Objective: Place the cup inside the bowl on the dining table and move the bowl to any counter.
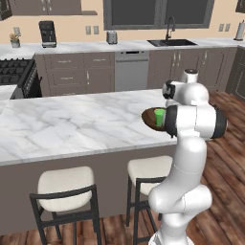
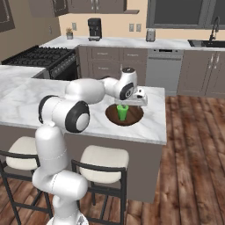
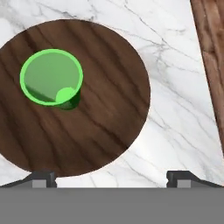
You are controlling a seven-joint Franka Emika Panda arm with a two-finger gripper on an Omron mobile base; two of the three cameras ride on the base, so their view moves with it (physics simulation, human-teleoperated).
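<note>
Cup [image 3: 51, 78] stands upright inside the bowl [image 3: 100, 127], open end up, at about the centre of the bowl's floor; from the right base camera it sits at about the bowl's middle. Nothing grips it.

Bowl rests flat on the dining table [image 1: 62, 124], near the table's end beside the wood floor [image 2: 197, 145] and closer to the edge over the stools [image 2: 103, 160] than to the far edge. In the right base view its rim lies a little in from both edges, with marble showing all round it.

Gripper [image 3: 111, 178] hangs above the bowl, pointing straight down. Jaws spread wide and empty: one fingertip [image 3: 41, 177] lies over the bowl's rim, the other over bare marble beside the bowl. Neither touches cup or bowl. From the left base camera the arm's own links cover part of the bowl, and the cup shows as a green patch just beside the forearm.

Counter [image 2: 132, 42] runs along the back wall, with the sink [image 1: 171, 42] and faucet [image 1: 169, 26] set in it, well apart from the table.
</note>
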